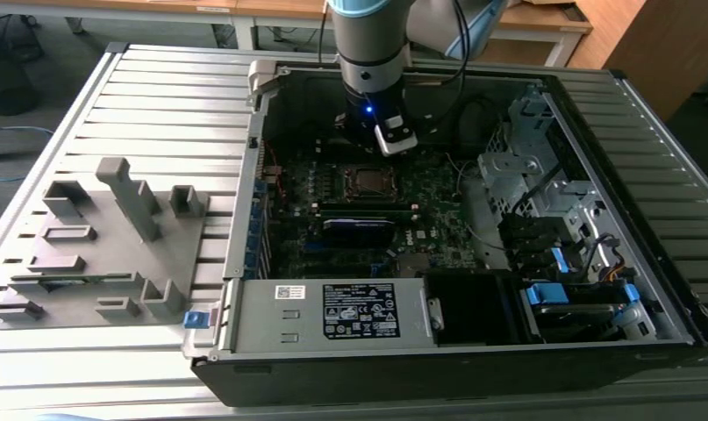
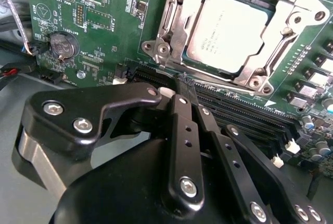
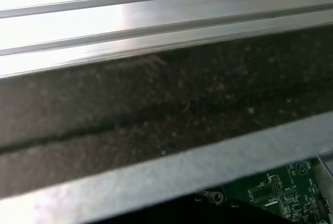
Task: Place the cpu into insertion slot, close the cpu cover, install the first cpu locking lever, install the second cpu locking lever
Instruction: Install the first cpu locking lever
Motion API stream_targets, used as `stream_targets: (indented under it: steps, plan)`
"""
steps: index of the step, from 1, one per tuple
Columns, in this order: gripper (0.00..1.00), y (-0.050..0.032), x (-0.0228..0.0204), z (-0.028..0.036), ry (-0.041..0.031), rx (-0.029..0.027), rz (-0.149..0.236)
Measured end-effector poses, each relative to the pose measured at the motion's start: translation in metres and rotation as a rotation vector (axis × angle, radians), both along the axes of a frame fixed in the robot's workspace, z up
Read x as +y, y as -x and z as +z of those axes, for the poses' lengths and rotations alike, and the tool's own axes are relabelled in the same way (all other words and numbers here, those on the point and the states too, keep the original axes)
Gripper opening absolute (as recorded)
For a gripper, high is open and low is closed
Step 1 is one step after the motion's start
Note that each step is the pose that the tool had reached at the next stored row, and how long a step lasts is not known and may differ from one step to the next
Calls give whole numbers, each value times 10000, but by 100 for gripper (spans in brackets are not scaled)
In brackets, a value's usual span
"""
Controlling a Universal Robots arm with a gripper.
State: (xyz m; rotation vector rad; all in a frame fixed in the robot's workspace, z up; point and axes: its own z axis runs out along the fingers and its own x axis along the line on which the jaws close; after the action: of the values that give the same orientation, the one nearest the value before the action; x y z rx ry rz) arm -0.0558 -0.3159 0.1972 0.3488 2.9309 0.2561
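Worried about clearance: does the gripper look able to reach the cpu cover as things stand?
Likely yes: the gripper hovers just beside the cpu cover, with nothing standing between them.

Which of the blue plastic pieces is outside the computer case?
The small blue piece beside the grey tray, on the exterior view's left; the other blue pieces sit inside the case.

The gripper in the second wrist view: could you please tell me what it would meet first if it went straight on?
Probably the long black memory slots, just beside the cpu cover that lies over the cpu. Depth is unclear, so the gripper might reach the cover's near edge instead.
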Motion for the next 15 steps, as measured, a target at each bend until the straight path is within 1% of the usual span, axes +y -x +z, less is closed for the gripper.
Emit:
stream_targets:
  steps: [2,6,12,13,15]
  plan:
    - [11,3,-2,-5,-1,-37,1]
    - [11,9,-8,-11,-1,-93,-1]
    - [11,16,-17,-25,0,-199,0]
    - [11,17,-18,-25,0,-210,0]
    - [11,17,-18,-25,0,-214,1]
